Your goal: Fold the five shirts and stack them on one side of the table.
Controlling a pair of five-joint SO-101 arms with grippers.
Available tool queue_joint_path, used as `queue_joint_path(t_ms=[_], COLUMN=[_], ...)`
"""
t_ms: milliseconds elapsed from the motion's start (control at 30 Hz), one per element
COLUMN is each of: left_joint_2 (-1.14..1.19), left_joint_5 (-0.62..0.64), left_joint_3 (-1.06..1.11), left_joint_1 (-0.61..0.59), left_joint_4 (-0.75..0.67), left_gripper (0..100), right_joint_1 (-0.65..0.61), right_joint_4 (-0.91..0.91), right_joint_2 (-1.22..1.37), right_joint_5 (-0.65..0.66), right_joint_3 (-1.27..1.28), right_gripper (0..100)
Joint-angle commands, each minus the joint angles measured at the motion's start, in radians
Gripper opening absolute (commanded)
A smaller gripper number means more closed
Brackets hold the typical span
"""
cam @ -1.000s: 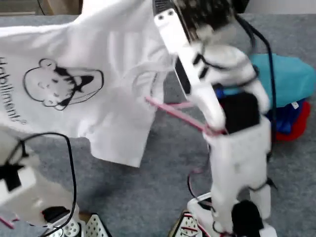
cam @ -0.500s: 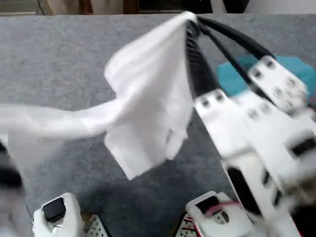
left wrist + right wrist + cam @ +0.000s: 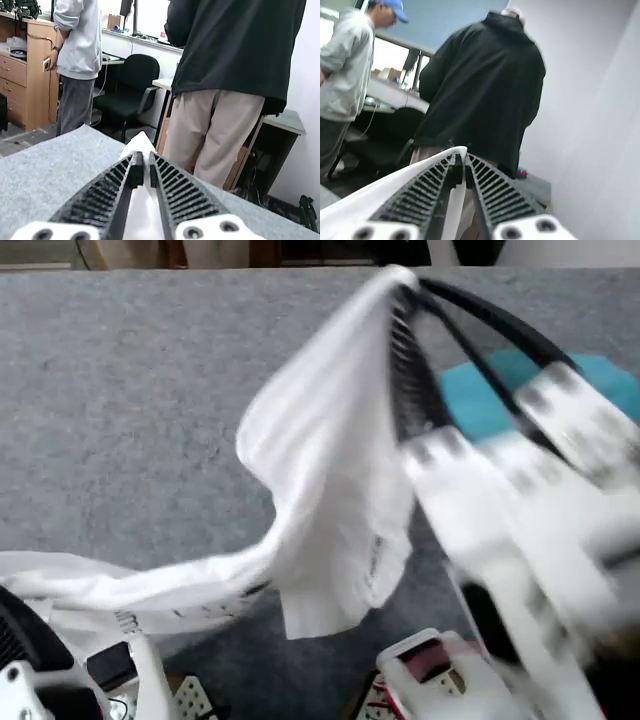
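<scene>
So the white shirt (image 3: 330, 500) is basically up in the air right now. One arm (image 3: 520, 540) on the right side of the desk (image 3: 130, 390) has a corner of it pinched way up high over the far edge. The fabric hangs down from there in a big loose fold. The rest trails off low toward the near left corner, right by the other arm (image 3: 30, 680).

Up close, the left jaws are clamped together on a thin bit of white fabric, which pokes out past the tips, with the grey desk underneath. Same deal with the right jaws: squeezed tight on a white edge, with the cloth running off to one side below them.

There's a teal cloth (image 3: 490, 390) lying flat on the right part of the desk, partly behind that raised arm.
</scene>
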Motion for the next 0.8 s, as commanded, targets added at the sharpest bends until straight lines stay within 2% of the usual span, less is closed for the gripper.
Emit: queue_joint_path(t_ms=[0, 100, 233, 367, 467, 567, 667, 767], left_joint_2=[0.007, 0.007, 0.010, 0.077, 0.170, 0.308, 0.467, 0.611], left_joint_5=[0.054, 0.087, 0.103, 0.133, 0.210, 0.233, 0.236, 0.262], left_joint_3=[0.164, 0.399, 0.750, 1.071, 1.169, 1.148, 1.048, 0.934], left_joint_1=[0.011, 0.011, 0.011, 0.008, -0.049, -0.052, -0.052, -0.055], left_joint_4=[-0.064, -0.267, -0.644, -1.068, -1.304, -1.409, -1.412, -1.412], left_gripper=[2, 2, 2, 2, 2, 2, 2, 2], right_joint_1=[-0.005, 0.010, 0.035, 0.067, 0.087, 0.108, 0.114, 0.110], right_joint_4=[-0.167, -0.348, -0.578, -0.652, -0.657, -0.647, -0.612, -0.468], right_joint_2=[0.090, 0.188, 0.366, 0.575, 0.728, 0.875, 1.013, 1.129], right_joint_5=[0.008, 0.009, 0.006, -0.002, -0.005, -0.064, -0.098, -0.100], right_joint_3=[0.130, 0.239, 0.323, 0.283, 0.182, 0.035, -0.147, -0.344], right_gripper=[0.1, 0.1, 0.1, 0.1, 0.1, 0.1, 0.1, 0.1])
